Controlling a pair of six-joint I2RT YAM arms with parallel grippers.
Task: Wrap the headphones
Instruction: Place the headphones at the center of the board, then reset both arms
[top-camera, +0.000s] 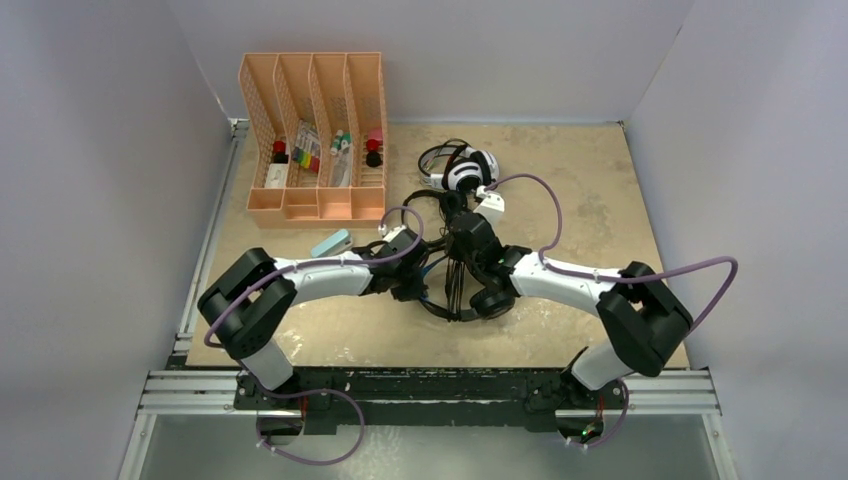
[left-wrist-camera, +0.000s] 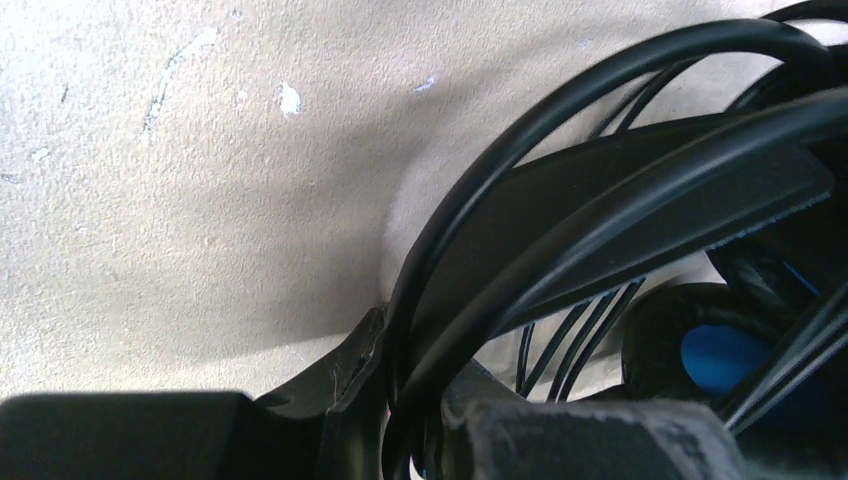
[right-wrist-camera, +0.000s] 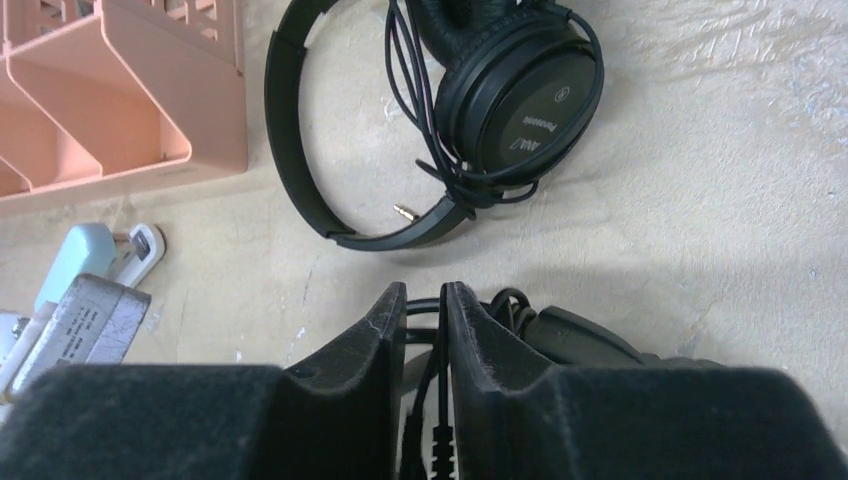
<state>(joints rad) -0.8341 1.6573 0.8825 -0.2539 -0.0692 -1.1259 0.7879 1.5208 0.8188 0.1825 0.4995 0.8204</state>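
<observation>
The headphones with blue inside the ear cup (left-wrist-camera: 720, 360) lie between the two arms (top-camera: 480, 298). My left gripper (left-wrist-camera: 420, 360) (top-camera: 425, 282) is shut on their black headband (left-wrist-camera: 620, 200) and a loop of thin cable (left-wrist-camera: 480, 180). My right gripper (right-wrist-camera: 425, 295) (top-camera: 465, 240) stands just behind them, its jaws a narrow gap apart. A thin black cable (right-wrist-camera: 437, 380) with a ribbed plug sleeve runs loose through that gap. The slim all-black headphones (right-wrist-camera: 520, 100) (top-camera: 440, 205) lie ahead of it, their cable wound round them. The white-and-black headphones (top-camera: 468, 170) lie farther back.
An orange slotted organizer (top-camera: 315, 135) (right-wrist-camera: 130, 100) holding small items stands at the back left. A pale blue-and-white adapter (top-camera: 330, 243) (right-wrist-camera: 95, 250) lies on the table in front of it, left of my right gripper. White walls close in the sides and back.
</observation>
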